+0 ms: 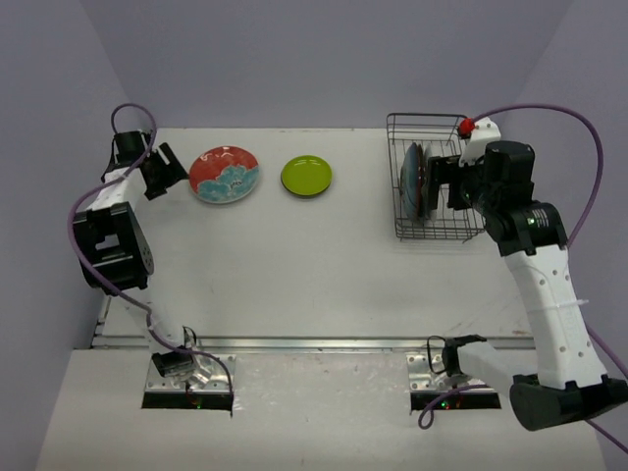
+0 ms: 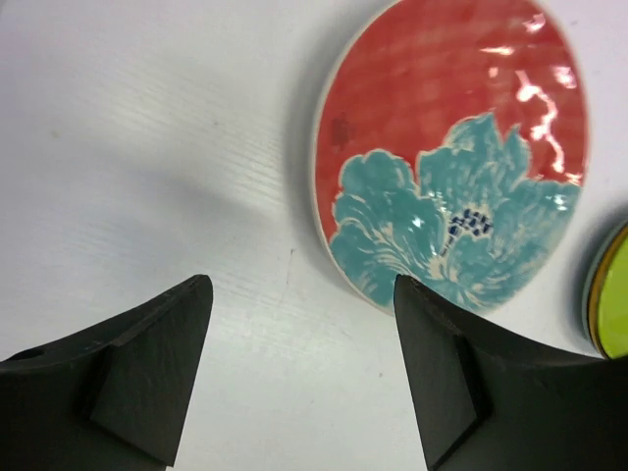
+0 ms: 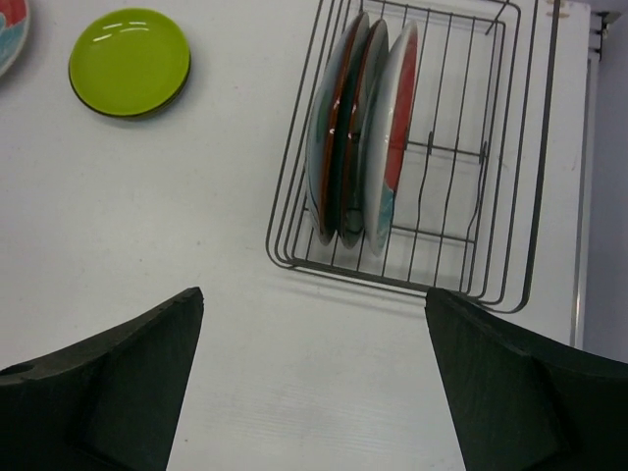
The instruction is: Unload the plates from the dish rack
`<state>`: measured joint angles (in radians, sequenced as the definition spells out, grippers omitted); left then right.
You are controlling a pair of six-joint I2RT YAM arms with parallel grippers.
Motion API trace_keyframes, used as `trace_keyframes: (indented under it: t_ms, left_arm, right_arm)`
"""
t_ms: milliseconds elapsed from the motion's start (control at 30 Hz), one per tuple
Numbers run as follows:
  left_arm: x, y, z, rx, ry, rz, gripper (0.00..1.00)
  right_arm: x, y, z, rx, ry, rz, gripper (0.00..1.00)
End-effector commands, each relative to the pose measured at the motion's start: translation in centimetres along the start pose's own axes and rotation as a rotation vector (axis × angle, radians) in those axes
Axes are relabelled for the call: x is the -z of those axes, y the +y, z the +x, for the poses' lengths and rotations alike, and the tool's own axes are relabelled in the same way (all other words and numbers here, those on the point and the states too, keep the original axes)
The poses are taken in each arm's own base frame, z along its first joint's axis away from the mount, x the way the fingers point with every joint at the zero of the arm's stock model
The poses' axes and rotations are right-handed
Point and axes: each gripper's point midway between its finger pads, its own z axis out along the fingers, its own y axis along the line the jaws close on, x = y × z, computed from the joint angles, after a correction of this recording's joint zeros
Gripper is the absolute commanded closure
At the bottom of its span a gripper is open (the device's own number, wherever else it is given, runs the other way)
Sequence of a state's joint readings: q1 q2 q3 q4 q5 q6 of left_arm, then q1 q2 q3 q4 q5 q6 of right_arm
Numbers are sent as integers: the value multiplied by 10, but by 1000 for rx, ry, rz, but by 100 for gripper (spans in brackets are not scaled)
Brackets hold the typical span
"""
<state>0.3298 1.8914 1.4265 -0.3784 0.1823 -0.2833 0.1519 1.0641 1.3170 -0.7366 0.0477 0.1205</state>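
Observation:
A red plate with a teal flower (image 1: 225, 174) (image 2: 451, 147) lies flat on the table at the back left. My left gripper (image 1: 175, 169) (image 2: 302, 285) stands open just beside its left rim, with only bare table between the fingers. A lime green plate (image 1: 306, 176) (image 3: 130, 62) lies flat to the right of it. The dark wire dish rack (image 1: 397, 211) (image 3: 392, 280) stands at the back right and holds three plates upright on edge (image 1: 416, 182) (image 3: 358, 128). My right gripper (image 1: 439, 182) (image 3: 314, 292) hangs open above the rack, holding nothing.
A small red part (image 1: 467, 126) sits on the right arm's wrist. Purple cables loop off both arms. A metal rail (image 1: 324, 343) runs along the table's near edge. The lime plate's rim (image 2: 610, 294) shows at the right edge of the left wrist view.

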Motion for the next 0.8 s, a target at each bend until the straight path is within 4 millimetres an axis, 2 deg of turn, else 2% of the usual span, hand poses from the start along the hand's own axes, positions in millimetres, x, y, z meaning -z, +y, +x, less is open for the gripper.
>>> trace_keyframes:
  t_ms: [0, 33, 67, 100, 167, 233, 333, 367, 467, 667, 767]
  left_arm:
    - [101, -60, -54, -246, -280, 69, 27]
    - [112, -76, -48, -301, -295, 93, 27]
    - [124, -90, -44, -344, -313, 117, 27]
    - [144, -105, -44, -380, -352, 148, 27]
    - [170, -139, -23, -462, -364, 251, 26]
    - [192, -159, -7, -505, -363, 331, 23]
    - [207, -166, 0, -495, -358, 364, 23]
    - [209, -175, 7, -503, -345, 389, 23]
    - [214, -178, 13, -502, -335, 408, 23]
    - [220, -186, 21, -481, -292, 454, 22]
    - [226, -192, 20, -477, -293, 470, 22]
  right_arm:
    - [-22, -9, 2, -67, 110, -48, 11]
    - [-32, -11, 6, -67, 150, -63, 16]
    - [-35, -13, 4, -66, 161, -70, 21]
    - [-41, -17, 3, -68, 175, -72, 25]
    - [-53, -29, 3, -86, 198, -71, 34]
    - [-64, -35, 2, -84, 208, -91, 44]
    - [-77, -38, 3, -72, 224, -111, 51]
    - [-80, -39, 3, -70, 230, -115, 52]
    - [-90, -42, 5, -60, 243, -114, 57]
    - [-106, -52, 6, -50, 239, -78, 59]
    - [-122, -55, 13, -53, 261, -74, 59]
